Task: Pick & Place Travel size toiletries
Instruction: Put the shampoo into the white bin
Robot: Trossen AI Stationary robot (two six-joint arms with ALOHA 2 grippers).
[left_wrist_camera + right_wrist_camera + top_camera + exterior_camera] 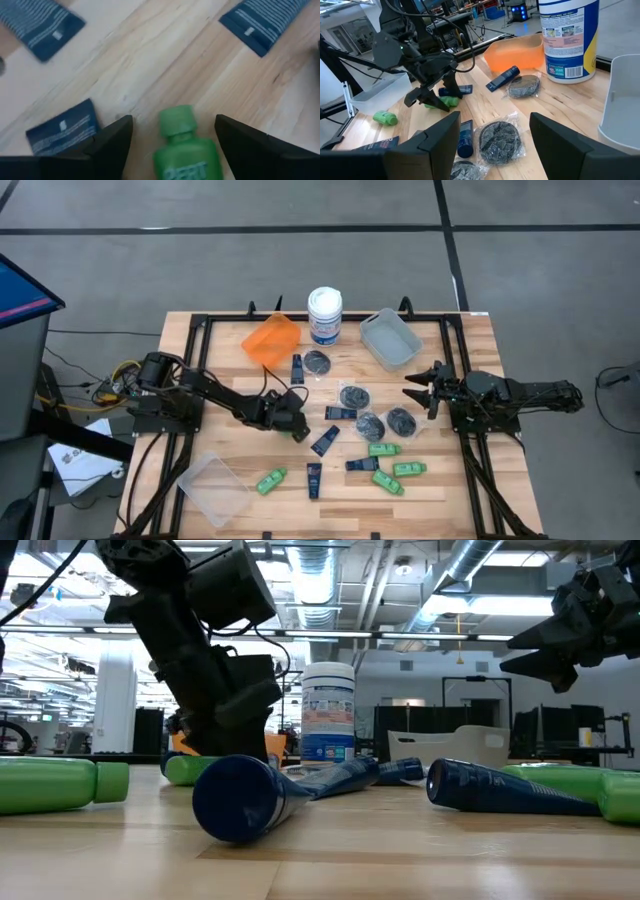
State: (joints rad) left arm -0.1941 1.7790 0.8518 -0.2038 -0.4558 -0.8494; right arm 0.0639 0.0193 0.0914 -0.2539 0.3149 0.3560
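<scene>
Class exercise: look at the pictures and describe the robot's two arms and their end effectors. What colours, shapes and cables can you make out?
Both arms are matte black, built of chunky jointed segments. The left end effector ends in two flat, wedge-shaped black fingers; the right end effector has the same pair. Black cables loop along the left arm, and yellow and orange wires bunch at its base.

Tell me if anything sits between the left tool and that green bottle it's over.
Nothing visible does. The left tool is open with the green bottle already lying between its fingers on bare wood. The nearest navy tubes lie off to the sides, apart from both the bottle and the fingers.
</scene>
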